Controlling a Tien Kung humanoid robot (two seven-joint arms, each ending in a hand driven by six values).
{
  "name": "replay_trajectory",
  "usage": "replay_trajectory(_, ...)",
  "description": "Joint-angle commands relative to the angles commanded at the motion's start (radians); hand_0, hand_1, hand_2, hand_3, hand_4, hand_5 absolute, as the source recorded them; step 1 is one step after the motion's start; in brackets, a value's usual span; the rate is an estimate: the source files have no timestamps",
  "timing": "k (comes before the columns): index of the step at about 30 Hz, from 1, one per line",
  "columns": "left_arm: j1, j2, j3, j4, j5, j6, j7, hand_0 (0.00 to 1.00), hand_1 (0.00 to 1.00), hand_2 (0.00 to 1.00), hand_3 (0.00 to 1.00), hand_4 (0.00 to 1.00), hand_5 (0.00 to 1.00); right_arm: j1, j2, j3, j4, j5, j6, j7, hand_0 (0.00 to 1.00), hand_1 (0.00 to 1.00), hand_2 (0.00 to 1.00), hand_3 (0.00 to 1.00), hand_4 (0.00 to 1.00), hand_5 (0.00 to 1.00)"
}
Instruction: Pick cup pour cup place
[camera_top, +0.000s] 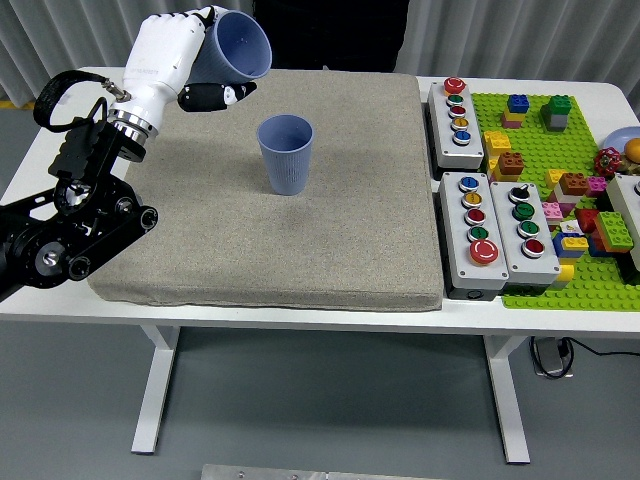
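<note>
blue cup (240, 45) tilted, gripped in left hand (170, 55) above upright cup (285, 153).

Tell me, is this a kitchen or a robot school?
More like a robot test lab, probably. A white table holds a grey mat, button boxes and a green brick board, while the left hand practises with a blue cup.

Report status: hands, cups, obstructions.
Left robot hand shut on held cup, raised and tilted, clear of standing cup. Right hand not in view. Standing cup upright on grey mat. Nothing near it on the mat.
</note>
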Motion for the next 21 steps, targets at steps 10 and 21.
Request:
replay_trajectory(10,0.182,-0.116,-0.138,-0.053,-0.418,0.038,-0.121,0.508,0.471,0.51,0.501,0.735,0.239,-0.01,0.004,0.008,0.0,-0.014,0.001,-0.002,0.67,0.611,0.558,0.559,0.002,0.182)
replay_trajectory(21,0.272,-0.219,-0.081,0.012,-0.43,0.038,-0.186,0.517,0.481,0.509,0.502,0.736,0.249,-0.023,0.008,0.005,0.0,-0.018,0.0,0.0,0.67,0.611,0.557,0.559,0.002,0.183)
